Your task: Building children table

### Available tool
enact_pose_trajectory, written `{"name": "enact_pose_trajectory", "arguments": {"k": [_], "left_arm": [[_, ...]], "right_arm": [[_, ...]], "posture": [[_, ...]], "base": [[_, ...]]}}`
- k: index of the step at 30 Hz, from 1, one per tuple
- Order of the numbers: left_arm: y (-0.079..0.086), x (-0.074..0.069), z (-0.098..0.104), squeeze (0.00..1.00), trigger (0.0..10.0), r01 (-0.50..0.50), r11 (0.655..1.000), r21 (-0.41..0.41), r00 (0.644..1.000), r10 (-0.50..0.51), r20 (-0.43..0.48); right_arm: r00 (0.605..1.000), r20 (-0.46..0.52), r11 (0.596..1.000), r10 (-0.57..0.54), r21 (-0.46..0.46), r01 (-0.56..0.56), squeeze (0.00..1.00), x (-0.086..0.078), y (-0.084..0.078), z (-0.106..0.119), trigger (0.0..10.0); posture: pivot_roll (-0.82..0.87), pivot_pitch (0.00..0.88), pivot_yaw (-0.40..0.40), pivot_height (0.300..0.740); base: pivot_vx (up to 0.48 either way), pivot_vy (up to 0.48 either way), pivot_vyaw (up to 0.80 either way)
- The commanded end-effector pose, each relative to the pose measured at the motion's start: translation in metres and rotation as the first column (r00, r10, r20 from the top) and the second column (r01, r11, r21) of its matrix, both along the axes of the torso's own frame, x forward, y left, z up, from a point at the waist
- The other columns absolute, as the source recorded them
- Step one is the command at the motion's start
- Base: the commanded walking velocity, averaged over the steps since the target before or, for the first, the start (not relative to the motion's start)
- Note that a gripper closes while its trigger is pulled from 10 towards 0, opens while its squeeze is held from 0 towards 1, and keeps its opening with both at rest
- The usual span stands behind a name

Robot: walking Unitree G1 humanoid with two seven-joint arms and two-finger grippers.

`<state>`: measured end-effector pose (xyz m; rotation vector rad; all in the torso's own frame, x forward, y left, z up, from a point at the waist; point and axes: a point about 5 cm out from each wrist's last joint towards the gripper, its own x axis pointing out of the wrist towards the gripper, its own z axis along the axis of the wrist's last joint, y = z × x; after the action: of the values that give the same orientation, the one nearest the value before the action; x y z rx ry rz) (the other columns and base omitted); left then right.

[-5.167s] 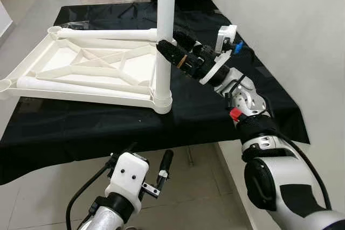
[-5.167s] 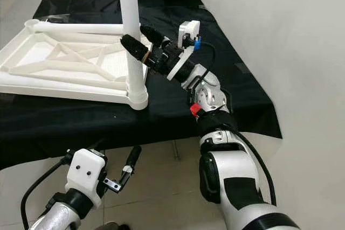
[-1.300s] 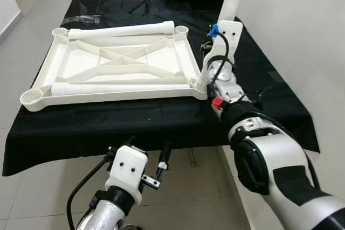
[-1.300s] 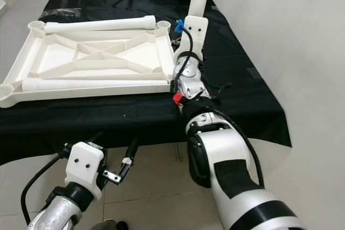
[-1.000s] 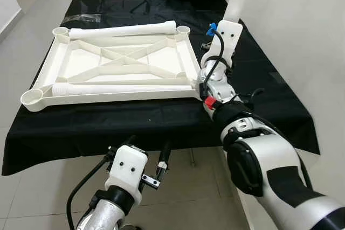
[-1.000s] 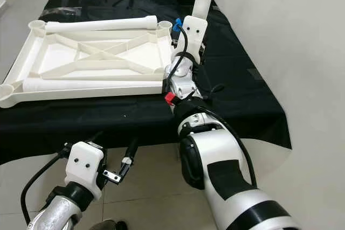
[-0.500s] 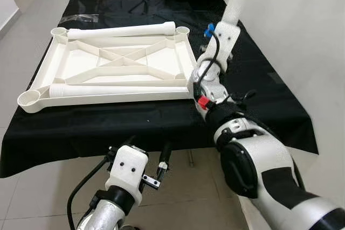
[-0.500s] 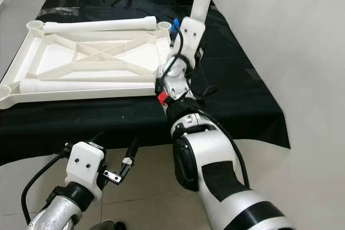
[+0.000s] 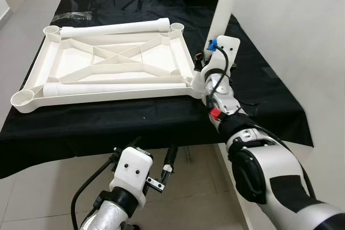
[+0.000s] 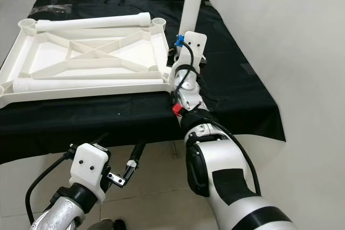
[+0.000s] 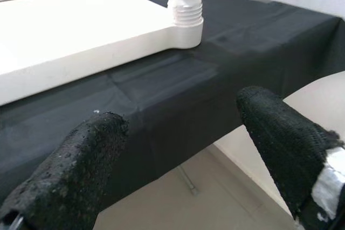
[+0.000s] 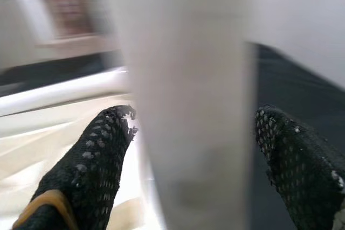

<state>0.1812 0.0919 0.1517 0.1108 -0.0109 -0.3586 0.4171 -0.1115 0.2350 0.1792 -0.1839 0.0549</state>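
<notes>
Inverted white tabletop frame [image 9: 108, 68], flat on black-draped desk [image 9: 161, 117], ribbed underside up, corner sockets at all four corners. Upright white leg [image 9: 225, 20] seated in near right corner socket [image 9: 198, 82], long axis vertical, threaded collar meeting the socket as seen in left wrist view [image 11: 185, 17]; whether fully seated, cannot tell. Two spare legs lying flat on the frame: far leg [image 9: 116, 28] along far edge, near leg [image 9: 116, 87] along near edge, both with long axes running left to right. Three sockets unfilled, judged: far right [image 9: 177, 27], far left [image 9: 50, 28], near left [image 9: 22, 99]. Right pincer [image 12: 199, 149] at base of upright leg, fingers [image 12: 94, 154] wide to either side of the shaft, straddling it; contact with shaft cannot be confirmed. Right arm [image 9: 226, 106] reaching over desk edge, wrist just beside the filled corner. Left pincer [image 11: 178, 149] low, just off near desk edge, fingers spread wide, empty, pointing toward the filled corner. Next step, judged: fetch of a spare leg; near leg lying leftward of right pincer, just beside it at its right end, axis crosswise to the upright one. Right arm nearer. Risk, judged: knocking the upright leg askew.
</notes>
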Motion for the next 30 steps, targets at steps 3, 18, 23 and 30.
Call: {"name": "enact_pose_trajectory", "arguments": {"k": [3, 18, 23, 30], "left_arm": [[-0.002, -0.001, -0.004, 0.00, 10.0, 0.008, 1.000, -0.003, 1.000, -0.008, -0.014], [-0.002, 0.000, -0.003, 0.00, 10.0, 0.004, 1.000, 0.002, 1.000, -0.004, -0.003], [-0.002, 0.000, -0.003, 0.00, 10.0, 0.002, 1.000, 0.001, 1.000, -0.002, -0.002], [-0.002, 0.002, -0.004, 0.00, 10.0, -0.008, 1.000, 0.006, 1.000, 0.008, -0.006]], "right_arm": [[0.993, 0.045, 0.994, 0.108, 0.005, -0.109, 0.00, -0.001, -0.004, 0.003, 10.0], [0.839, 0.041, 0.838, 0.543, -0.092, -0.538, 0.00, -0.006, -0.002, 0.007, 10.0], [0.818, 0.032, 0.816, 0.574, -0.105, -0.568, 0.00, -0.007, 0.000, 0.005, 10.0], [0.951, -0.047, 0.939, 0.304, -0.151, -0.308, 0.00, -0.005, -0.026, -0.019, 10.0]], "posture": [[0.14, 0.123, -0.080, 0.740], [0.15, 0.103, -0.090, 0.740], [0.15, 0.103, -0.090, 0.740], [0.14, 0.112, -0.084, 0.740]], "base": [[0.000, 0.000, 0.00], [0.000, 0.000, 0.00], [0.000, 0.000, 0.00], [0.000, 0.000, 0.00]]}}
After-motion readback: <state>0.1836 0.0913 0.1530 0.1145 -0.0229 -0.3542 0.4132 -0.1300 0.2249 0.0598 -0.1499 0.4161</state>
